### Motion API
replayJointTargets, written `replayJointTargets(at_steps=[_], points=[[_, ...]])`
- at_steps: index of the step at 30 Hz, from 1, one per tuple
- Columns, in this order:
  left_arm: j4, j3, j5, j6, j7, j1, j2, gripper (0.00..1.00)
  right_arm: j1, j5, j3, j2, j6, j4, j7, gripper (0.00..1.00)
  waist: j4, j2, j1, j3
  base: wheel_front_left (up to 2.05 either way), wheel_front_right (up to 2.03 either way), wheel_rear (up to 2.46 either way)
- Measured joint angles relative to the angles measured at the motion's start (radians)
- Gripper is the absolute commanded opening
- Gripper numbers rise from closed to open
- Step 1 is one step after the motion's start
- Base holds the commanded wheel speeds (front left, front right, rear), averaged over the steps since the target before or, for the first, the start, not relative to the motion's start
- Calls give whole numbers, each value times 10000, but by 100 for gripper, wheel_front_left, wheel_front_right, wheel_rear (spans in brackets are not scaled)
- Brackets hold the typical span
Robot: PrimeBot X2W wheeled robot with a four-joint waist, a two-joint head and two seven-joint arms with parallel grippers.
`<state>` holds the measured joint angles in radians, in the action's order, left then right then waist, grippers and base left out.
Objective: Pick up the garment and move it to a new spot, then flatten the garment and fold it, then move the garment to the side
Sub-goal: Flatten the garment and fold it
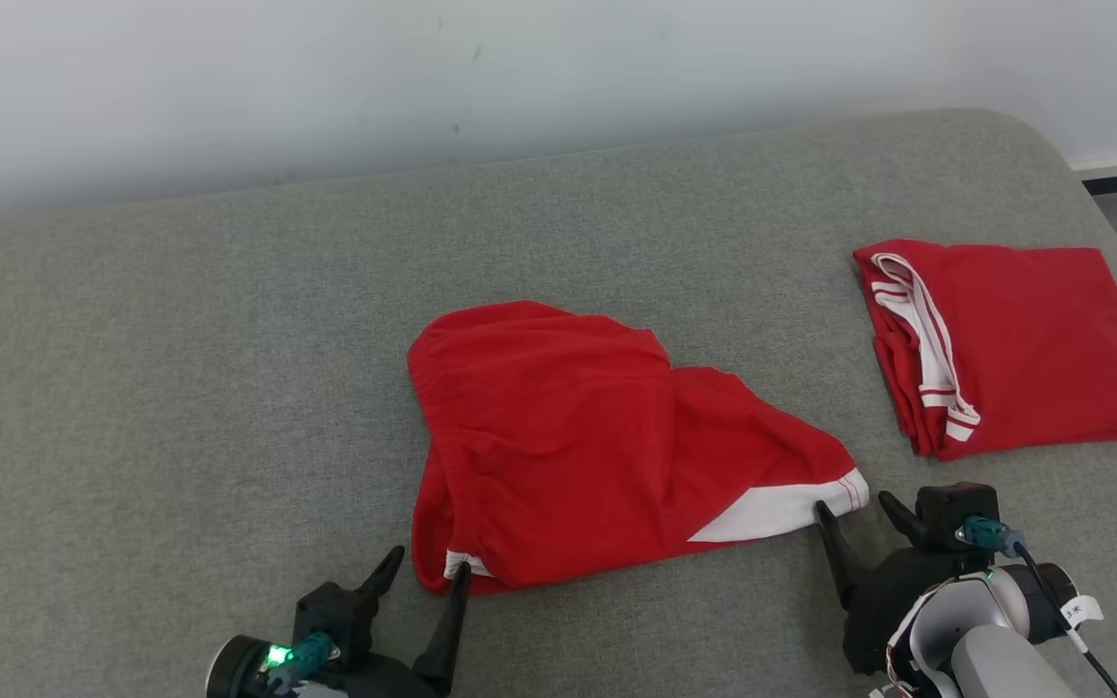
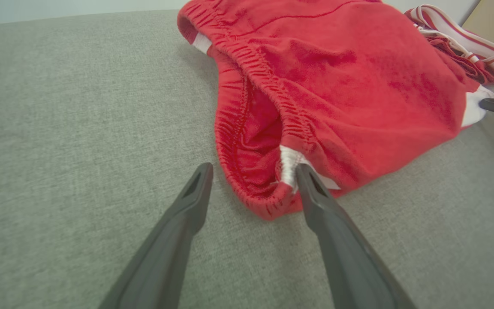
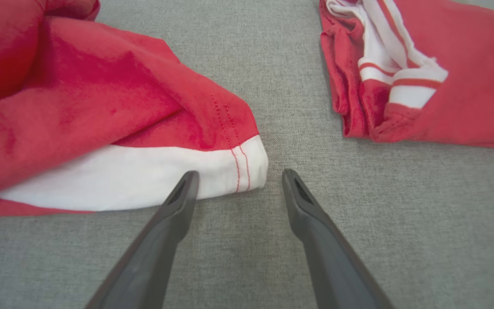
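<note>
The red shorts (image 1: pixel 578 436) lie rumpled at the middle of the grey upholstered surface (image 1: pixel 180 388). They look light, limp and likely to sag, so two corner holds suit them. The left gripper (image 1: pixel 428 564), jaws wide and empty, straddles the elastic waistband corner (image 2: pixel 290 167) at 7 o'clock. The right gripper (image 1: pixel 852 504), equally wide and empty, sits at the white hem corner (image 3: pixel 230 171) at 4 o'clock. A folded red garment (image 1: pixel 1024 339) crowds 2 o'clock near the surface's edge. Open room lies from 9 to 12 o'clock.

Rumpled red garment (image 1: pixel 597 436), white-trimmed corner
</note>
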<state>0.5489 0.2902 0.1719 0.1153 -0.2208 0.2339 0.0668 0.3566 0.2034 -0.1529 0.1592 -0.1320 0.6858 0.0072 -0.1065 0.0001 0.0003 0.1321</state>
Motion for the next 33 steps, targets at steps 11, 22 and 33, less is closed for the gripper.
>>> replayJointTargets(at_steps=[11,22,33], points=[[-316,863,-209,82,-270,32,178,100,183,190,-58,-10,0,583,-433,100,113,0,-2,-160,0,0,0],[-104,1045,-15,92,-140,127,343,100,646,343,-132,13,0,1413,-418,100,57,0,-2,-156,0,0,0],[-117,1235,230,96,-138,340,349,0,1099,667,-481,-4,0,1925,-694,0,172,0,-3,-52,0,0,0]])
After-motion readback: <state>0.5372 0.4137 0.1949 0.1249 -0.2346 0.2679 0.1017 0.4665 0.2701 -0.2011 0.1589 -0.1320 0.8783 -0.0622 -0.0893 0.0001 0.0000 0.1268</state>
